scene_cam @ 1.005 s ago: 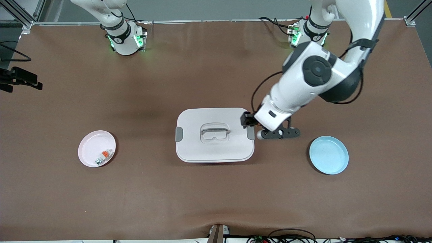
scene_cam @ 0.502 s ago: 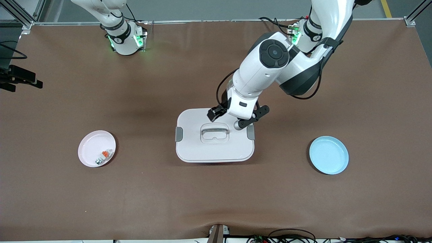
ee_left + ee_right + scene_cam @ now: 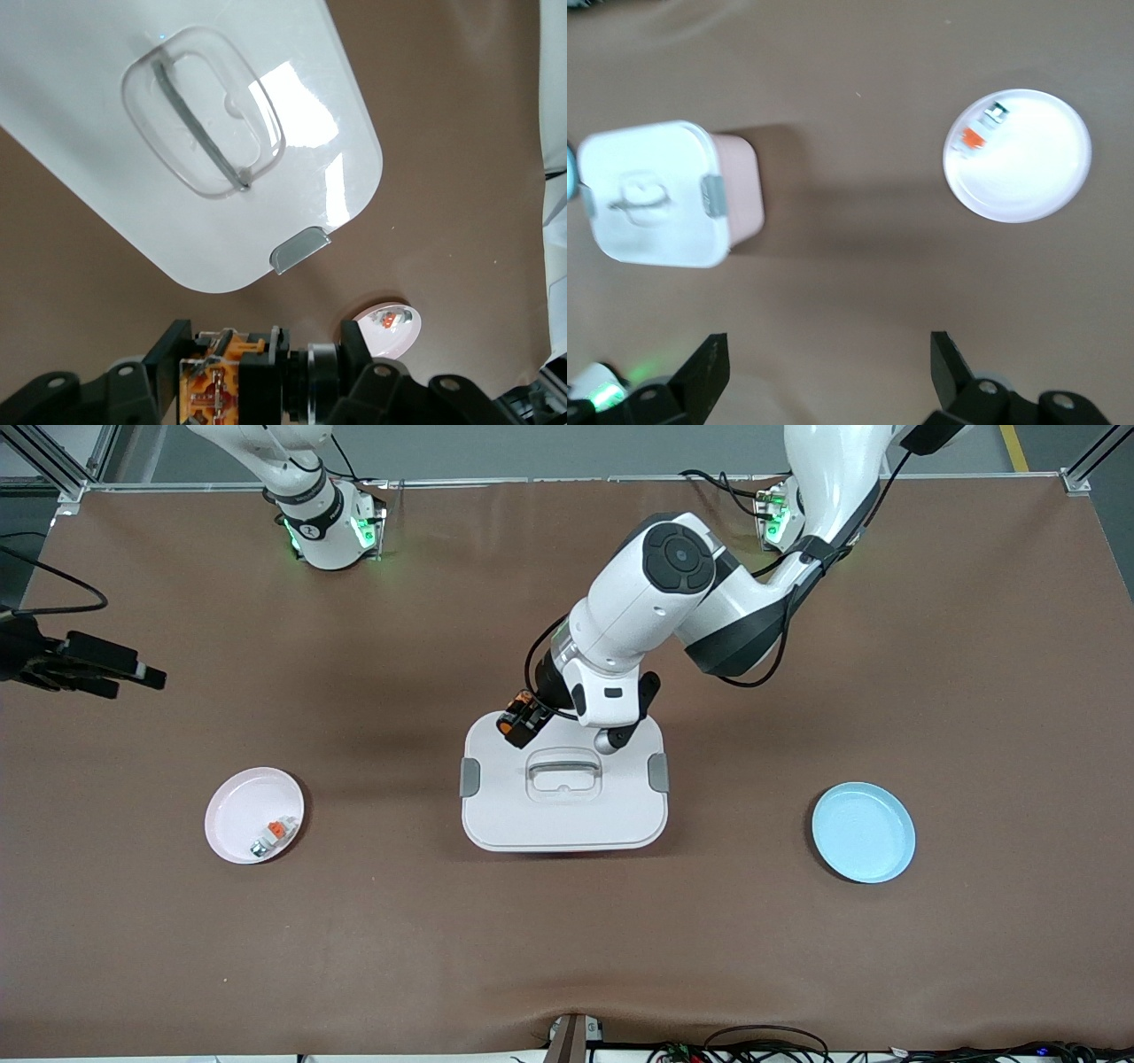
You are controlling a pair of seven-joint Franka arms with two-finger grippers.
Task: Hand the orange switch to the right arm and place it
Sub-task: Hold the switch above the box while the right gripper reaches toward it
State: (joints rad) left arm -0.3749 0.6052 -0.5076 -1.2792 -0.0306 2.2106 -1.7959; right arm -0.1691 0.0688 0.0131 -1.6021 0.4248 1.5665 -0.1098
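Note:
The orange switch (image 3: 517,720), a stubby black part with an orange end, hangs over the edge of the white box lid (image 3: 563,815) on the robots' side. My left gripper (image 3: 524,717) is shut on it. In the left wrist view the switch (image 3: 237,382) lies crosswise between the two black fingers of the left gripper (image 3: 264,354), its orange block at one end and a black ring at the other. My right gripper (image 3: 124,679) hovers open over bare mat at the right arm's end of the table. The right wrist view shows the right gripper (image 3: 826,354) with nothing between its fingers.
A pink plate (image 3: 236,806) at the right arm's end holds a small white-grey part with an orange piece (image 3: 273,834). A blue plate (image 3: 864,833) lies at the left arm's end. The white box (image 3: 651,195) with its grey handle stands mid-table. Brown mat covers the table.
The left arm has swung from beside the box to over its lid, and its wrist has turned so the orange switch shows. The right gripper has come farther into view.

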